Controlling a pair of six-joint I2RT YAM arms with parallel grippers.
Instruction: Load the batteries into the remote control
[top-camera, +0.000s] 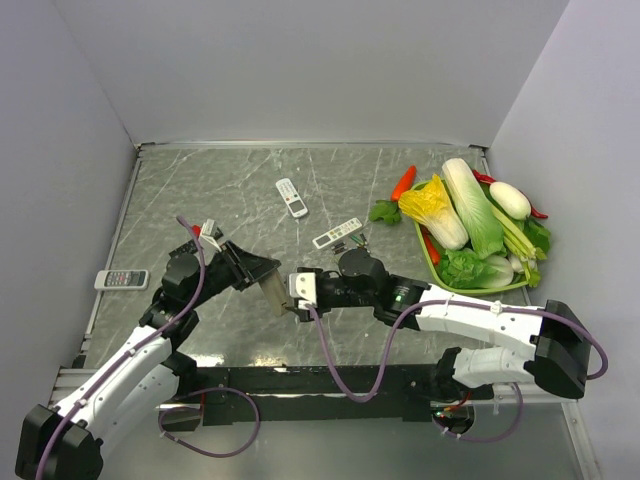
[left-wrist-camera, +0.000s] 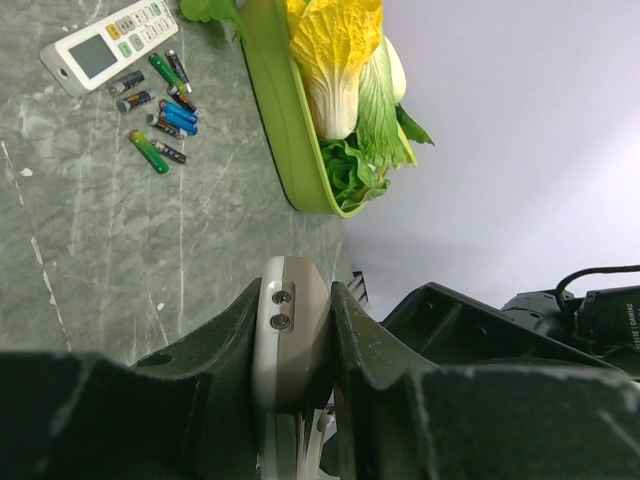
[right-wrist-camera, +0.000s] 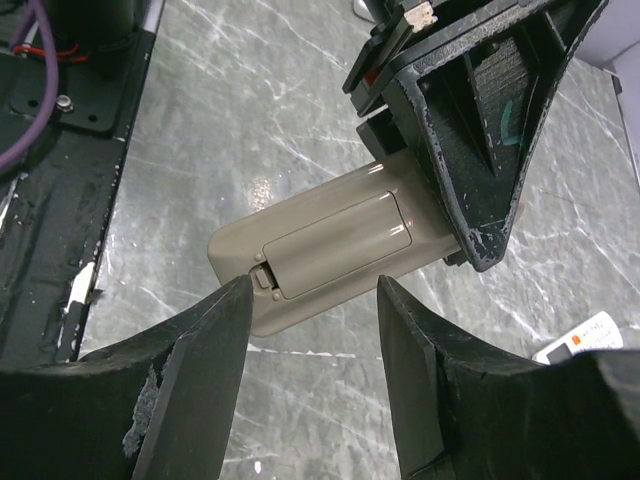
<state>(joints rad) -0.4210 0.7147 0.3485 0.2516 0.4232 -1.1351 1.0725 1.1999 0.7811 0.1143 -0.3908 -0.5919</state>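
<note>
My left gripper (top-camera: 262, 270) is shut on the remote control (top-camera: 272, 292) and holds it above the table. In the left wrist view the gripper (left-wrist-camera: 292, 300) clamps the remote's two long faces, its end (left-wrist-camera: 285, 320) showing. In the right wrist view the remote's grey-beige back (right-wrist-camera: 330, 245) faces me with the battery cover shut. My right gripper (right-wrist-camera: 312, 295) is open just in front of it, one fingertip (right-wrist-camera: 232, 300) by the cover's latch. It shows at the remote's free end in the top view (top-camera: 300, 290). Several batteries (left-wrist-camera: 160, 110) lie loose on the table.
A slim white remote (top-camera: 337, 233) lies beside the batteries (top-camera: 358, 243). A small white remote (top-camera: 291, 197) lies farther back, another remote (top-camera: 121, 279) at the left edge. A green tray (top-camera: 480, 288) of vegetables stands at the right, seen also in the left wrist view (left-wrist-camera: 290, 140).
</note>
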